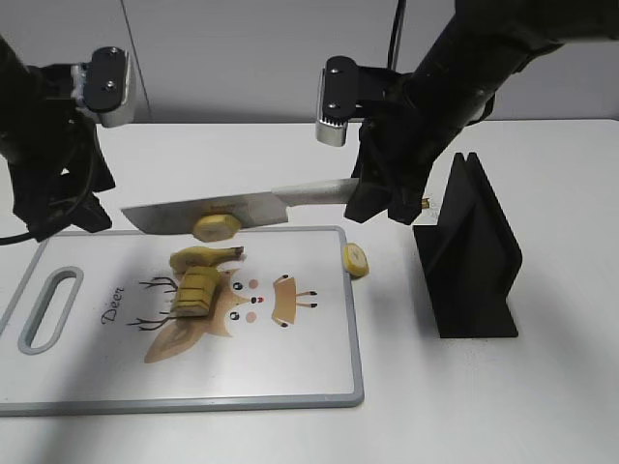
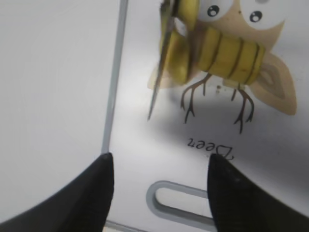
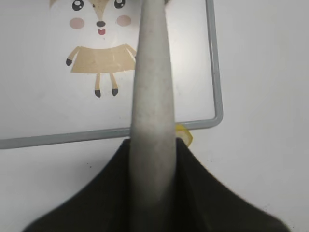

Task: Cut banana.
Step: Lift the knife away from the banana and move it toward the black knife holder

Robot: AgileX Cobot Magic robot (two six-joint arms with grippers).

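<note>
A partly sliced banana lies on the white cutting board, over the deer picture. My right gripper is shut on the grey handle of a knife, held level above the board's far edge. A banana slice sticks to the blade. Another slice sits at the board's right rim. In the left wrist view the banana and the knife show ahead of my open, empty left gripper, which hovers over the board's handle end. The right wrist view shows the knife handle between the jaws.
A black knife stand stands on the white table right of the board. The board's grey handle slot is at its left end.
</note>
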